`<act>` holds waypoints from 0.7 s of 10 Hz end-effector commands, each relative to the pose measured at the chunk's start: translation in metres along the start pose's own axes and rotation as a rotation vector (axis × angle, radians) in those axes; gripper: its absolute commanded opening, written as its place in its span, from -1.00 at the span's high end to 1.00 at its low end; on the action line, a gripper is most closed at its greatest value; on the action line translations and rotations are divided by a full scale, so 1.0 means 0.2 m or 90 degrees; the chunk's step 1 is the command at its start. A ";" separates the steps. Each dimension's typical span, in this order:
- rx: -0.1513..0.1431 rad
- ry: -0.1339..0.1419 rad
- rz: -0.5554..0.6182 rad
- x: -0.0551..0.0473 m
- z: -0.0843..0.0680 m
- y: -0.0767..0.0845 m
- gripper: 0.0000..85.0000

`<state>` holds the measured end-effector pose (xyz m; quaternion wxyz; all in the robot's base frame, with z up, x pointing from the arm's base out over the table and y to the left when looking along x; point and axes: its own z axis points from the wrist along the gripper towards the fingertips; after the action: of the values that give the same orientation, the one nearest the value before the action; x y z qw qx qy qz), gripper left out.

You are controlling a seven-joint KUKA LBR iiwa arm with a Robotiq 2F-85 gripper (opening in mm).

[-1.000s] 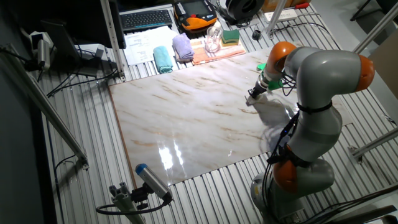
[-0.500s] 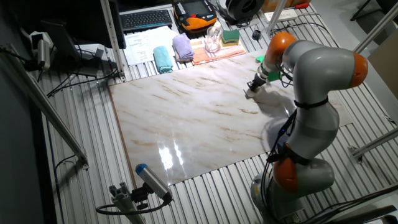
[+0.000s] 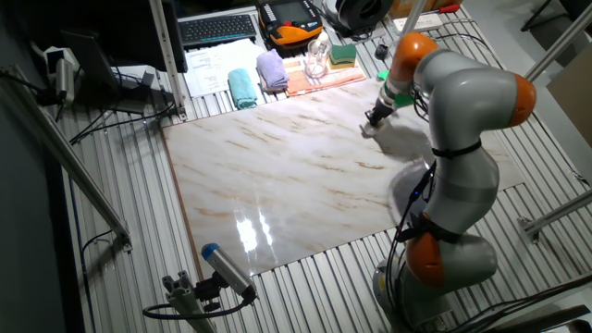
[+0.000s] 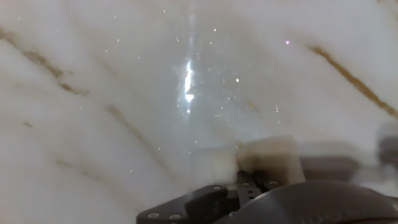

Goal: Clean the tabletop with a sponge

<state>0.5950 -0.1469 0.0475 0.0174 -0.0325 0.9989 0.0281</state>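
Note:
The tabletop [image 3: 277, 176] is a glossy white marble-look slab with brown veins, lying on the ribbed grey metal surface. My gripper [image 3: 373, 123] is at the slab's far right part, pointing down onto it. It is shut on the sponge [image 3: 368, 130], a small cream block pressed against the marble. In the hand view the sponge [image 4: 270, 159] shows just past the dark finger parts at the bottom, touching the tabletop [image 4: 155, 81], with a faint reflection to its left. Fine specks and a light glare show on the marble ahead.
Behind the slab lie a teal cloth [image 3: 242, 89], a lilac cloth [image 3: 271, 68], an orange mat [image 3: 324, 81] with a clear glass [image 3: 317, 61], and a green-and-yellow sponge [image 3: 343, 55]. A keyboard [image 3: 218, 29] is at the back. A blue-tipped tool [image 3: 225, 268] lies at the front left.
The gripper with the sponge has slid across the marble toward the back edge, a little to the left. The arm's elbow has followed it back.

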 end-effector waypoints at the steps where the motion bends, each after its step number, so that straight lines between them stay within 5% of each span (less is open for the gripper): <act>1: 0.004 0.003 0.001 -0.03 -0.01 -0.01 1.00; 4: 0.036 0.007 0.002 -0.04 0.00 -0.02 1.00; 7: 0.047 0.016 0.009 -0.02 -0.05 -0.06 1.00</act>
<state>0.5993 -0.1582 0.0567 0.0062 -0.0238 0.9997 -0.0096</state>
